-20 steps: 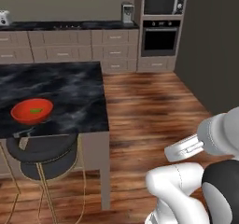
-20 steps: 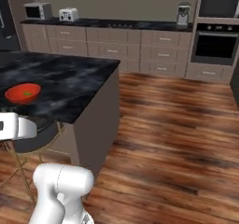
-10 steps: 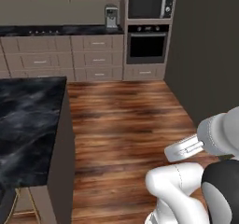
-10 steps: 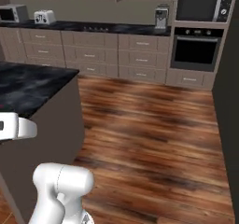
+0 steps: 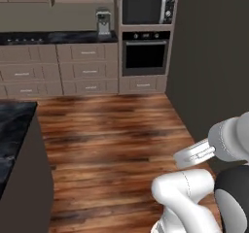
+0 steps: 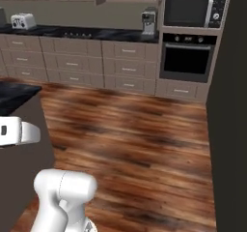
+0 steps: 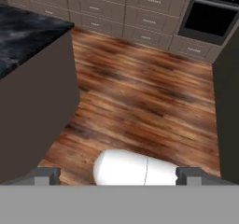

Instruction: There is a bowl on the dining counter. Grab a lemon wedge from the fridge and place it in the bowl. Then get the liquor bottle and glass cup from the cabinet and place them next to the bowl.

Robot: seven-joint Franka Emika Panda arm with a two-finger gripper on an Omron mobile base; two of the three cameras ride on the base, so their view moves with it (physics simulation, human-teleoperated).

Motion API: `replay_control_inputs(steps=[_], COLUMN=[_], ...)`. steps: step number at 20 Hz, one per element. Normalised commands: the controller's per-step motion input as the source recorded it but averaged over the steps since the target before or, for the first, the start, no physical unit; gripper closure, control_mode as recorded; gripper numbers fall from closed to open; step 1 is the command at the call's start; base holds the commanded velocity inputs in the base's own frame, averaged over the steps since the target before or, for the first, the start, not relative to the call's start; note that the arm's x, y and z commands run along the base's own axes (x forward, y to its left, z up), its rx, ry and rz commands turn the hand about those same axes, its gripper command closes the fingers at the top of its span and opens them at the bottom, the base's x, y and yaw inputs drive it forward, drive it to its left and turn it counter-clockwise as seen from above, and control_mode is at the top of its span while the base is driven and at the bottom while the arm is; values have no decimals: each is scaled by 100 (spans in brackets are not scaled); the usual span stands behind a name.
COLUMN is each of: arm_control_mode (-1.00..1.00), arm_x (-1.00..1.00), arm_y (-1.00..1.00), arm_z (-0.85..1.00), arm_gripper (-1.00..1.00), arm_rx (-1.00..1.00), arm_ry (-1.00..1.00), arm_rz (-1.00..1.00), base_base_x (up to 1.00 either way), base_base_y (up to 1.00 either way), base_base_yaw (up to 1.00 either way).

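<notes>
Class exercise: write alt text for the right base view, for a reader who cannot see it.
A wall oven with a microwave above it stands at the far side of a wood floor, right of a run of drawer cabinets. A coffee machine and a toaster sit on the dark countertop.

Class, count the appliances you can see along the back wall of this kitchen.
4: microwave above the oven; coffee machine on the counter left of them; toaster far left. Others may lie out of frame.
</notes>
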Motion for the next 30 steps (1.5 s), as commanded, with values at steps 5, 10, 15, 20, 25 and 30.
replay_control_inputs(steps=[5,10,15,20,25,30], arm_control_mode=[100,100,100,100,100,100], arm_x=[0,0,0,0,0,0], arm_y=[0,0,0,0,0,0], arm_z=[0,0,0,0,0,0], arm_gripper=[-100,-100,-100,-100,-100,-100], arm_rx=[0,0,0,0,0,0], arm_ry=[0,0,0,0,0,0], arm_rz=[0,0,0,0,0,0], base_base_x=[100,100,100,100,100,100], base_base_y=[-15,-6,-1,0,1,9], base_base_yaw=[-6,-4,-4,-6,-5,-6])
